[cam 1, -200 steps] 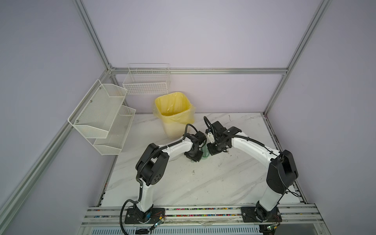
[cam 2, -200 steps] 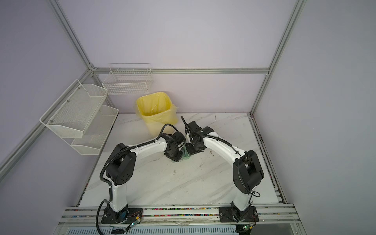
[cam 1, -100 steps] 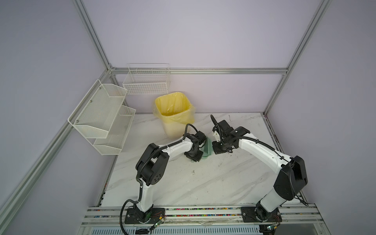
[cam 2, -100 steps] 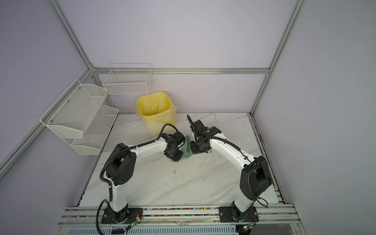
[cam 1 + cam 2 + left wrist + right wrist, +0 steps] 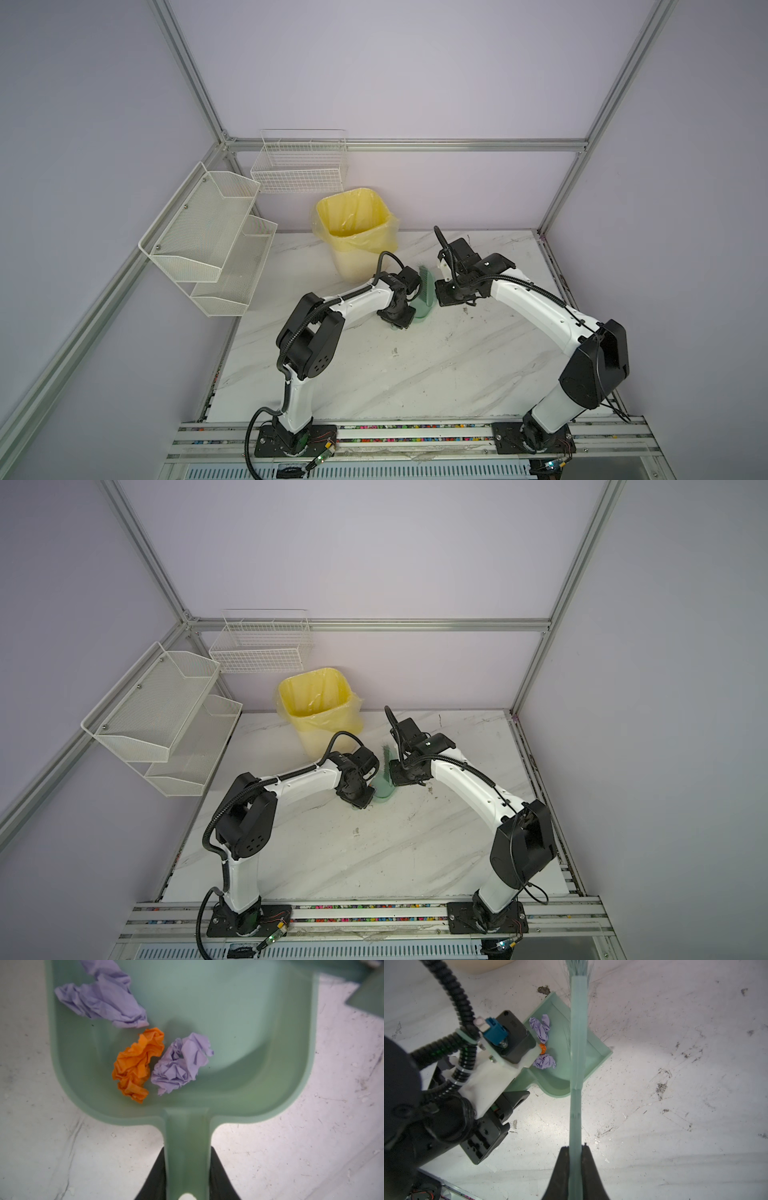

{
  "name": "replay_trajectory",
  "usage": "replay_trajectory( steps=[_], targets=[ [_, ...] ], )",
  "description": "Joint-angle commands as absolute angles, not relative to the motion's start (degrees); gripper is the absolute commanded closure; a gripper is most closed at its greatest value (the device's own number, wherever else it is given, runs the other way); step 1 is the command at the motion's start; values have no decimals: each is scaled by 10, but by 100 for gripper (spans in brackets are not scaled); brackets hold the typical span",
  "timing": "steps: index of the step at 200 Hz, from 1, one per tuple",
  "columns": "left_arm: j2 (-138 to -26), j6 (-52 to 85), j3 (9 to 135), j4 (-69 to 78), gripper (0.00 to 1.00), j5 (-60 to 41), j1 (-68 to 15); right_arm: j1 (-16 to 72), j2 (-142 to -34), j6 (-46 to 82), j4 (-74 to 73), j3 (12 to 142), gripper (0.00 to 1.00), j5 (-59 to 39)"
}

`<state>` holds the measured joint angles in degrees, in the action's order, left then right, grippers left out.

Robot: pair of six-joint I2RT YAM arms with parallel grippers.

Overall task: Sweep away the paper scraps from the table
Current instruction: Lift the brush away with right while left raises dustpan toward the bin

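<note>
Three paper scraps lie in the mint-green dustpan (image 5: 249, 1032): an orange wad (image 5: 137, 1064) and two lavender wads (image 5: 180, 1061) (image 5: 104, 999). My left gripper (image 5: 188, 1149) is shut on the dustpan's handle, and the pan rests on the white marble table (image 5: 415, 374). My right gripper (image 5: 575, 1147) is shut on the handle of the green brush (image 5: 578, 1032), which crosses above the pan with its bristles past the pan's open edge. In both top views the two grippers (image 5: 401, 318) (image 5: 395, 775) meet mid-table around the dustpan (image 5: 382, 791).
A bin with a yellow liner (image 5: 357, 232) stands behind the dustpan, close to the left arm. Mesh shelves (image 5: 208, 237) hang on the left wall and a wire basket (image 5: 299, 166) on the back wall. Dark smudges (image 5: 661, 1086) mark the table.
The right arm's elbow has swung out to the right and the brush has turned, so its head now points toward the bin. The left arm and dustpan have stayed put.
</note>
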<state>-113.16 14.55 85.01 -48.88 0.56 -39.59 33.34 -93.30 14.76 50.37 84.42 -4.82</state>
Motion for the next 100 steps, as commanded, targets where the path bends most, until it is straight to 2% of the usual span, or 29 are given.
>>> replay_trajectory(
  steps=[1, 100],
  targets=[
    [-1094, 157, 850, -480, 85, 10, -393, 313, -906, 162, 488, 847, 100, -34],
    [-1048, 171, 837, -480, 85, 18, -397, 241, -858, 186, 403, 818, 100, -102]
  ],
)
